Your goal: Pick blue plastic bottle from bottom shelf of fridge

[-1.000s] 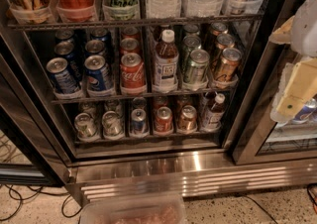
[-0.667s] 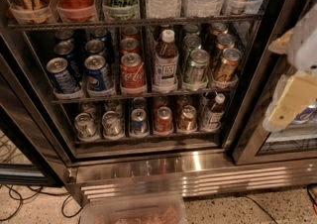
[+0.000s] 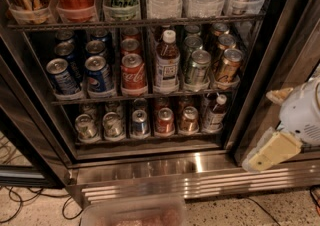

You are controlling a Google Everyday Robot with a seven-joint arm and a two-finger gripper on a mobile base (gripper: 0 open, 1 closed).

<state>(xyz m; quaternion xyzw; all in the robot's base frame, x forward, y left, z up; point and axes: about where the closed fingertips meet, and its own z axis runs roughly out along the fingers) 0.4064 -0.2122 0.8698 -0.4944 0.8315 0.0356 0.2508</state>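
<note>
The fridge fills most of the view and its stock sits just as it did a second ago; the only thing that has changed is the gripper, which has come down the right door post from the height of the full-size cans to roughly level with, and a little below, the blue plastic bottle. The stainless slatted base runs below the bottle, and a clear tub lies on the floor further below and to its left. The bottom shelf carries the bottle at its right end, standing upright in the last lane, white cap up. The arm's white wrist housing enters from the right edge, well to the right of the bottle and outside the fridge opening, with the door post between them. Its two cream fingers point left and downward toward the base and are spread wide apart: one sits higher, about level with the bottle's cap, and the other sits lower, past the bottle's foot; nothing is held between them. The bigger brown bottle stands one rack above and to the left of the blue plastic bottle. A row of mini cans lines the shelf to the bottle's left, the nearest just beside it.
</note>
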